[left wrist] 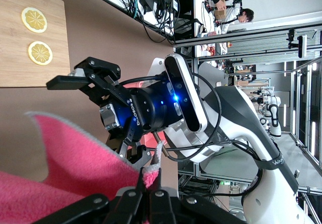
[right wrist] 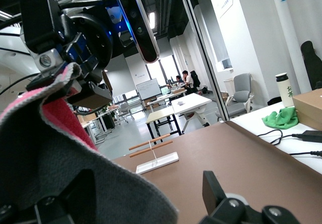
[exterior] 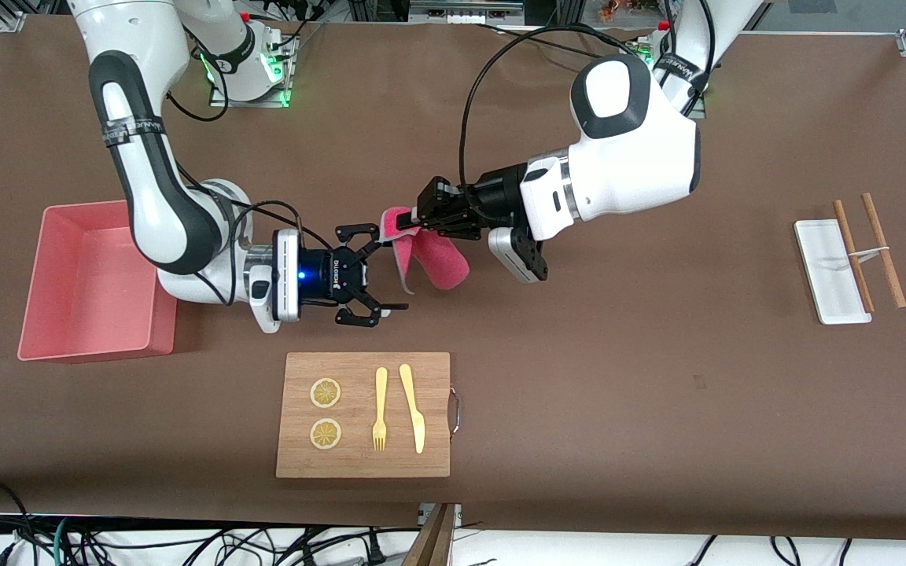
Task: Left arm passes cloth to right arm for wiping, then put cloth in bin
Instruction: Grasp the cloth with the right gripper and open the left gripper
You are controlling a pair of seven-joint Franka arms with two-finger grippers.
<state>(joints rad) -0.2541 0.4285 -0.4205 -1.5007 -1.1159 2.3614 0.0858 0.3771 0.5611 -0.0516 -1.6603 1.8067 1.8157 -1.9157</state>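
Note:
Over the middle of the table, my left gripper (exterior: 420, 214) (left wrist: 151, 169) is shut on one edge of the pink cloth (exterior: 443, 266) (left wrist: 75, 168), which hangs down from it. My right gripper (exterior: 381, 273) (right wrist: 146, 194) stands open, facing the cloth from the bin's end of the table. The cloth's free edge, grey backing showing (right wrist: 60, 153), lies in the gap between its fingers (right wrist: 214, 189). In the left wrist view the right gripper (left wrist: 93, 121) shows close up against the cloth. The pale pink bin (exterior: 95, 344) sits empty at the right arm's end of the table.
A wooden cutting board (exterior: 364, 369) with two lemon slices, a yellow fork and a yellow knife lies nearer the front camera than both grippers. A narrow white tray (exterior: 830, 271) with two brown sticks sits toward the left arm's end.

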